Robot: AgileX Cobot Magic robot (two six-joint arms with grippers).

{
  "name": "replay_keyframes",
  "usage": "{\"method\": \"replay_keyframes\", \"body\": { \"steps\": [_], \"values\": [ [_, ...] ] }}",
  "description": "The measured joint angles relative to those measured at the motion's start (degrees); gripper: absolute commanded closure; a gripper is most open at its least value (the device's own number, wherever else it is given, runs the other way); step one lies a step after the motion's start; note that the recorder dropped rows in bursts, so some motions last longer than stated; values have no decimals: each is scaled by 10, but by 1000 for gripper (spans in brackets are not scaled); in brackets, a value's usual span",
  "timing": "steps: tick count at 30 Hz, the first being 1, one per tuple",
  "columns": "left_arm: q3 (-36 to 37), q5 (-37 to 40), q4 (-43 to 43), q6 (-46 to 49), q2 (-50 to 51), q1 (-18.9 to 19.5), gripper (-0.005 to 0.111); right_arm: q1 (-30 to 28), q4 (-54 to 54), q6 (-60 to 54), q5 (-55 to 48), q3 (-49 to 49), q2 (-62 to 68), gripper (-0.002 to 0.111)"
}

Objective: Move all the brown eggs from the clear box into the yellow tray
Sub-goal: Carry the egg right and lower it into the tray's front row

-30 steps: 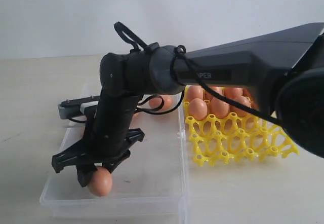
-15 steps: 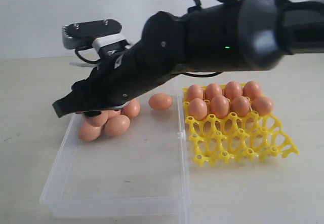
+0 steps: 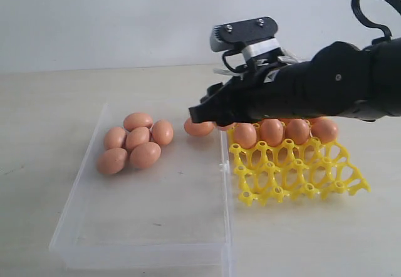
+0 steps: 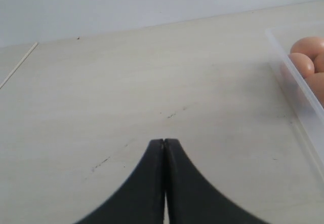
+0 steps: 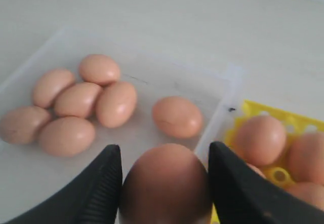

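Brown egg sat clamped in the right pincer over the rim of the clear box, beside the yellow tray; left pincer closed, empty, above the bench.

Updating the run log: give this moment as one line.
right claw: shut on brown egg | left claw: shut, empty | clear box: seven eggs inside | yellow tray: partly filled

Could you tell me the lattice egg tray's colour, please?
Bright yellow; the plastic lattice tray shows best in the exterior view.

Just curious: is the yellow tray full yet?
Partly full: the yellow tray holds brown eggs in far rows; near rows are bare.
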State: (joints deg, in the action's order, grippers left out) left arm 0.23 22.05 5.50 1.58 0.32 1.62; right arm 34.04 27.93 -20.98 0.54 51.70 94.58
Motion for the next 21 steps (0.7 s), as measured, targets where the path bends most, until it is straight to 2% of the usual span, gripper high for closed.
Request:
{"method": "replay_keyframes", "body": {
  "steps": [9, 21],
  "values": [
    [0, 0, 0, 0, 0, 0, 107, -76, -27, 16, 6, -19, 11, 108],
    [0, 0, 0, 0, 0, 0, 107, -82, -48, 34, 4, -21, 82, 108]
  ]
}}
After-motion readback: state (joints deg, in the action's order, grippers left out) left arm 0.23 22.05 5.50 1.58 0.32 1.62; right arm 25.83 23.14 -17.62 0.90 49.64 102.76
